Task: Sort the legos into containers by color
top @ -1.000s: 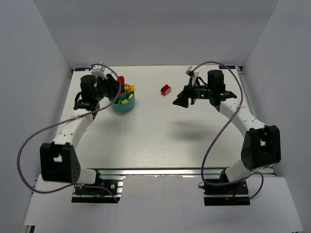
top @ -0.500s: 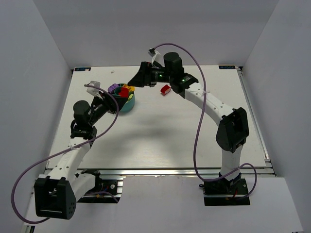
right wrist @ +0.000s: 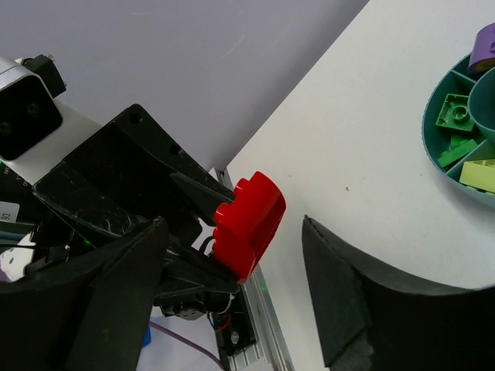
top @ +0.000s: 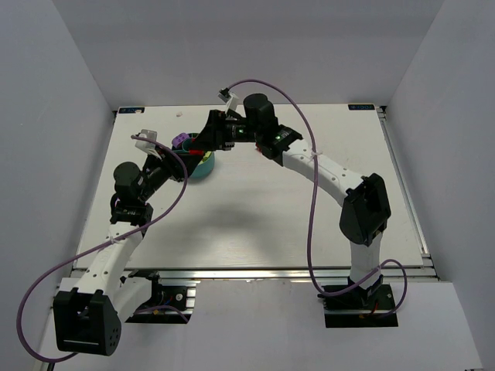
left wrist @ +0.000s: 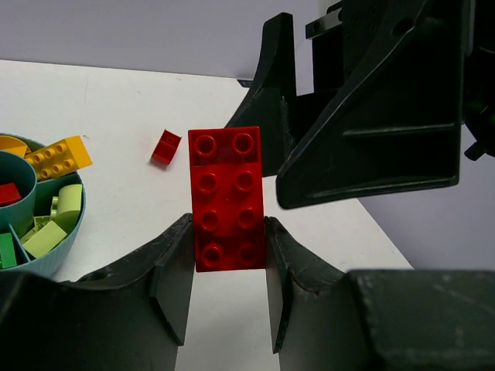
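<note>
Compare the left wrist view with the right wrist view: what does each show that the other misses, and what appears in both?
Only the left wrist view shows the small red brick lying loose on the table, a yellow brick at the rim of the teal cup, and the right gripper seen from outside. Only the right wrist view shows the purple brick in the cup. Both show the large red brick clamped in the left gripper, as well as the cup and the table.
</note>
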`<control>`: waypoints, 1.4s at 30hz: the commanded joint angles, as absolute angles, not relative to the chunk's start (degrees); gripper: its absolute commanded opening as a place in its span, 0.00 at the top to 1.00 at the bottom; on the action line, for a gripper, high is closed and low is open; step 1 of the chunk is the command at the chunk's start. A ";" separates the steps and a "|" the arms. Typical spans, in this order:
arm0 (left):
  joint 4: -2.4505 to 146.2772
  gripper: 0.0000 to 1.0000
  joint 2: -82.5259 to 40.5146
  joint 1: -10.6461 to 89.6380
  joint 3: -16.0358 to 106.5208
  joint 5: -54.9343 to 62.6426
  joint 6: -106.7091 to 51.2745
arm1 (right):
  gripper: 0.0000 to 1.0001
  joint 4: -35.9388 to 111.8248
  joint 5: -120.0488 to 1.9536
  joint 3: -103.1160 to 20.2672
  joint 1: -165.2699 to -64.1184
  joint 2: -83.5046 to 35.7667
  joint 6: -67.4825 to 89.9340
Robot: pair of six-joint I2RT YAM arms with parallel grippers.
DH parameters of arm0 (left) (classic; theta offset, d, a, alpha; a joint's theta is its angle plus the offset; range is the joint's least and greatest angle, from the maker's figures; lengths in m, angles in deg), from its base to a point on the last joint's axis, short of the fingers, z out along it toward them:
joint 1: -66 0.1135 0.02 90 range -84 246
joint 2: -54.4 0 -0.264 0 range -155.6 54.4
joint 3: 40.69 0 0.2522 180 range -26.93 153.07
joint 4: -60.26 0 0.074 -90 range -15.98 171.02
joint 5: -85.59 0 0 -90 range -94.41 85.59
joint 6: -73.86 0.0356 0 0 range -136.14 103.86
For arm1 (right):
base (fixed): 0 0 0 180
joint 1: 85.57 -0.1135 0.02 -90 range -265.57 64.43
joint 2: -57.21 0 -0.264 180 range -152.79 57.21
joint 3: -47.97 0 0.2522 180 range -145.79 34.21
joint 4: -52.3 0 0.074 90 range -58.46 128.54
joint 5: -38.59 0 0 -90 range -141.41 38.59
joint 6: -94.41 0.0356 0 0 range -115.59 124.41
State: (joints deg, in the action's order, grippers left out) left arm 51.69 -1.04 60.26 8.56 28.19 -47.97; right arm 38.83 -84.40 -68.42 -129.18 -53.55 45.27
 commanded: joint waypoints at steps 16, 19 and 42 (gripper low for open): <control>63.18 0.26 2.98 60.02 11.47 20.57 -40.94 | 1.00 42.84 -82.17 -71.61 -130.57 -56.43 40.19; 71.36 0.06 4.39 60.02 14.19 12.14 -39.70 | 1.00 43.20 -81.56 -74.85 -130.48 -58.09 33.88; 100.65 0.02 -2.29 62.57 33.02 -7.92 -45.14 | 1.00 54.36 -61.08 -92.79 -130.92 -81.29 8.89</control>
